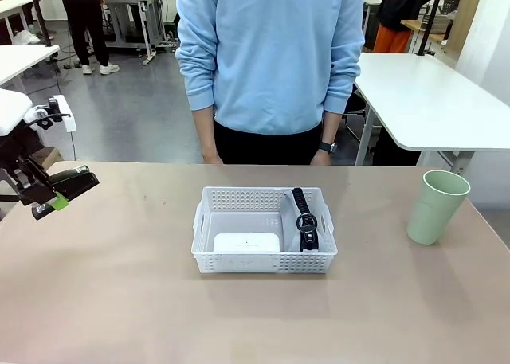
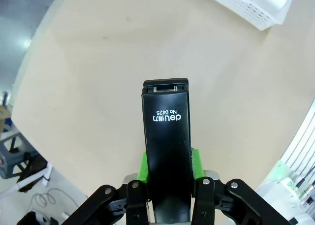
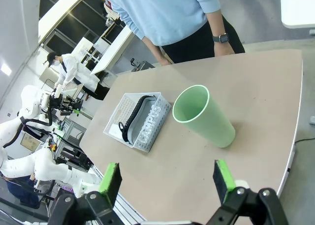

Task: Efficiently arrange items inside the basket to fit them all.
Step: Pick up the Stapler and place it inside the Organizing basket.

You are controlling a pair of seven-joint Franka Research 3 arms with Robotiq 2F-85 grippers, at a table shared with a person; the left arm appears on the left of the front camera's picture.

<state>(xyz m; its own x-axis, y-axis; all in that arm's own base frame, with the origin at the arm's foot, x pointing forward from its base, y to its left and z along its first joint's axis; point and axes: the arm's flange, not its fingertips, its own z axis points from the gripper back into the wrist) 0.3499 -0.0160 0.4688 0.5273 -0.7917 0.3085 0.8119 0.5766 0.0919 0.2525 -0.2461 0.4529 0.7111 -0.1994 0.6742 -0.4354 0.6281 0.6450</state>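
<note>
Table (image 1: 119, 300) comes first: you have a broad tan top, and a person (image 1: 271, 53) in a light blue sweatshirt stands at its far side with both arms hanging down.

In the middle of the table you see the basket (image 1: 204, 221), long side facing you. In the right wrist view the basket (image 3: 147, 131) lies to the left of the cup (image 3: 204, 115). One corner of the basket (image 2: 246, 6) also shows at the top of the left wrist view.

The cup (image 1: 435, 207) stands upright on the table, well apart from the basket, on your right.

Inside the basket, the pouch (image 1: 303, 209) runs along the right wall, its black zipper edge and ring pull facing up. The right wrist view shows the pouch (image 3: 133, 114) against that same wall. The box (image 1: 247, 243) lies flat in the basket against the near wall, just left of the pouch.

Your left gripper (image 1: 57, 197) is over the table's left part, well apart from the basket. It is clamped on the stapler (image 1: 73, 181). In the left wrist view the green pads (image 2: 143, 166) of the left gripper (image 2: 168, 166) press the stapler (image 2: 166, 136) from both sides at its rear, and its front end sticks out past them above the bare tabletop.

Your right gripper (image 3: 167, 178) has its jaws spread wide, with nothing between them.
</note>
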